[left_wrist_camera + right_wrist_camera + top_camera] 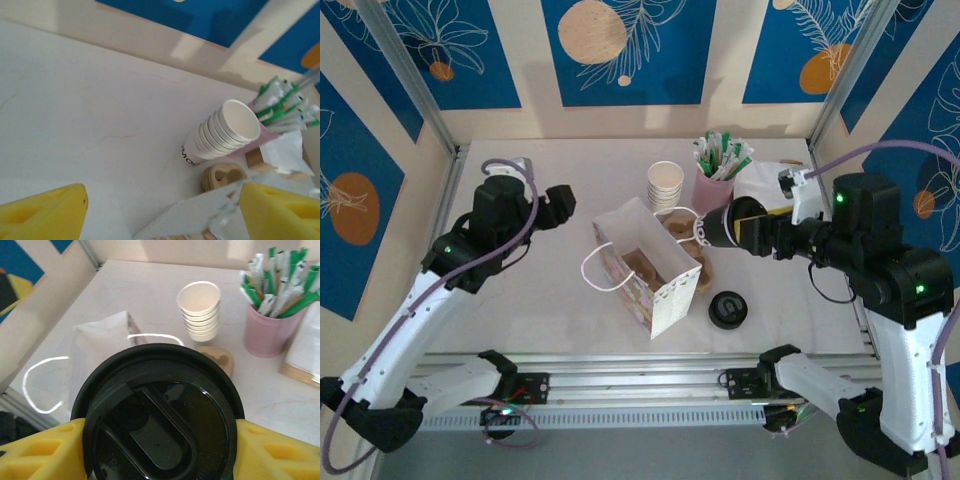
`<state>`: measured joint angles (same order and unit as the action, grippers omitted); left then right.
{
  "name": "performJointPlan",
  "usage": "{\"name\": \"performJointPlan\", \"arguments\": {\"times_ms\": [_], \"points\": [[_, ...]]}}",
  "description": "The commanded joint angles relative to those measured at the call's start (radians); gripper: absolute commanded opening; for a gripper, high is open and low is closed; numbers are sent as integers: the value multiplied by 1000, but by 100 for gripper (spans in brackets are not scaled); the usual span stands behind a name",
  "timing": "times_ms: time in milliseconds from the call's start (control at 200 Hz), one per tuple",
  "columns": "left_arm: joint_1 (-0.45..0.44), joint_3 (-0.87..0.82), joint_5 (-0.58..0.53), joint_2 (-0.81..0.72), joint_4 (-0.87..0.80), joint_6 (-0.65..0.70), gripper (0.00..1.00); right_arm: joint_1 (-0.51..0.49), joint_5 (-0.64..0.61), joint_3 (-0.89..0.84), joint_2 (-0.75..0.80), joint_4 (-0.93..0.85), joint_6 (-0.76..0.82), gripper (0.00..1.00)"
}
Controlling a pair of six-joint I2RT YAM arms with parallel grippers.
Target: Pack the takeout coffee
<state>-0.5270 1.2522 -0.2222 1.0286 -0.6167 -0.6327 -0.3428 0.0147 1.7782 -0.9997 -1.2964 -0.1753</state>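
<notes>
A takeout coffee cup with a black lid (160,415) lies sideways in the air, and my right gripper (160,452) is shut on it, a yellow finger on each side. In the top view that cup (725,226) hangs at the right rim of the open white paper bag (650,265), with its lid facing away from the bag. My left gripper (560,203) hovers left of the bag, open with nothing between its fingers (42,212). The bag's top edge (195,220) lies just beside the right one.
A stack of white paper cups (665,185) and a pink holder of sachets (718,168) stand behind the bag, with napkins (760,180) to their right. A beige pulp carrier (225,177) lies by the cups. A loose black lid (728,309) rests front right of the bag.
</notes>
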Motion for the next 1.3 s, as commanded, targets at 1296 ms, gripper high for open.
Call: {"name": "performJointPlan", "arguments": {"times_ms": [1296], "points": [[209, -417, 464, 194, 293, -52, 79, -625, -390, 358, -767, -255, -88, 62]]}}
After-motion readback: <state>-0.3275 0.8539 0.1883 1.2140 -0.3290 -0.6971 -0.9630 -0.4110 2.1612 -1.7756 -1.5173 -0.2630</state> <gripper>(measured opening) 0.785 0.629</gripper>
